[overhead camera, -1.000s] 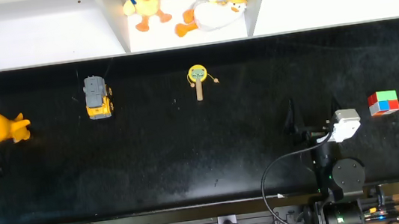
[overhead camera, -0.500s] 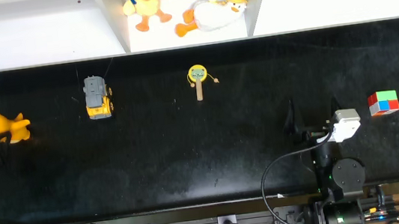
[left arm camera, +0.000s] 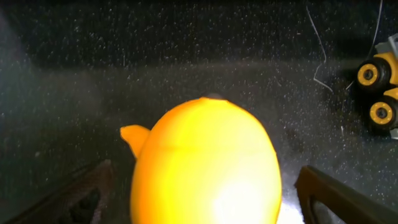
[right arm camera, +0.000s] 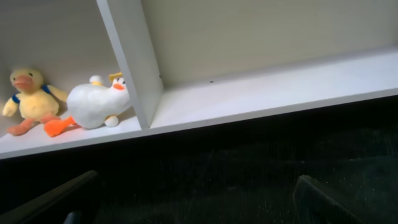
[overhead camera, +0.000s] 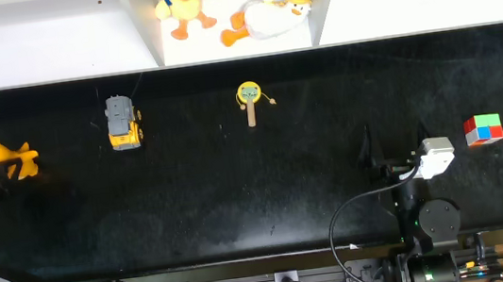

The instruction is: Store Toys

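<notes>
As two plush ducks, the yellow duck and the white duck, sat side by side in the middle compartment of the white shelf, the job of storing the toys looked to me less than half done: four toys lay out on the black table. These were the orange duck at the far left, the toy truck near it, the small rattle in the middle, and the coloured cube well apart at the right. My left pincer was down at the orange duck, its jaws spread wide with one on each side of the toy's round body and a gap showing at both, so it held nothing yet. By my judgement a squeeze and a lift were what that toy needed. My right pincer stood near its base, jaws apart and empty, facing the shelf, with the cube just off to its side
</notes>
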{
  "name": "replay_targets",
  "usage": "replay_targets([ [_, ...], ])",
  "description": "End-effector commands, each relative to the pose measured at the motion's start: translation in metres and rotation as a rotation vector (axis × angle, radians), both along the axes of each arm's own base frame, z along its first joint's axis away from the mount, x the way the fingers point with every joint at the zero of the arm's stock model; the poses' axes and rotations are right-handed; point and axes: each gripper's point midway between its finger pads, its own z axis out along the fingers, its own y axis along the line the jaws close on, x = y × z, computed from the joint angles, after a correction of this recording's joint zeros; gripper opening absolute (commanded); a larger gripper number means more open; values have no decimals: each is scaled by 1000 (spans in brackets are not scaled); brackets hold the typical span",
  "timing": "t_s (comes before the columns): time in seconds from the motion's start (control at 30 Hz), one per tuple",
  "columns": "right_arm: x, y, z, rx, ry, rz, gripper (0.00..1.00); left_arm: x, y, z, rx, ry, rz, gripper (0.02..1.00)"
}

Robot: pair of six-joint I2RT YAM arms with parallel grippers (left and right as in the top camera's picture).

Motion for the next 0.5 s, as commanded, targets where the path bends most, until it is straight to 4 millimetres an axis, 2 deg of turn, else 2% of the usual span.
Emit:
replay_targets([
  [0.03, 0, 1, -3, -3, -3, 4, 993, 8, 3, 1, 9, 2, 2, 838],
  [0.27, 0, 1, -3, -3, -3, 4, 996, 9, 9, -2, -6, 16, 52, 389],
  [0.33, 0, 1, -3, -2, -3, 4, 993, 9, 9, -2, -6, 16, 52, 222],
  [0.4, 0, 1, -3, -2, -3, 4, 993, 9, 8, -1, -10, 14, 60, 148],
  [0.5, 0, 1, -3, -3, -3, 4, 996, 9, 8, 8, -21, 4, 91, 97],
])
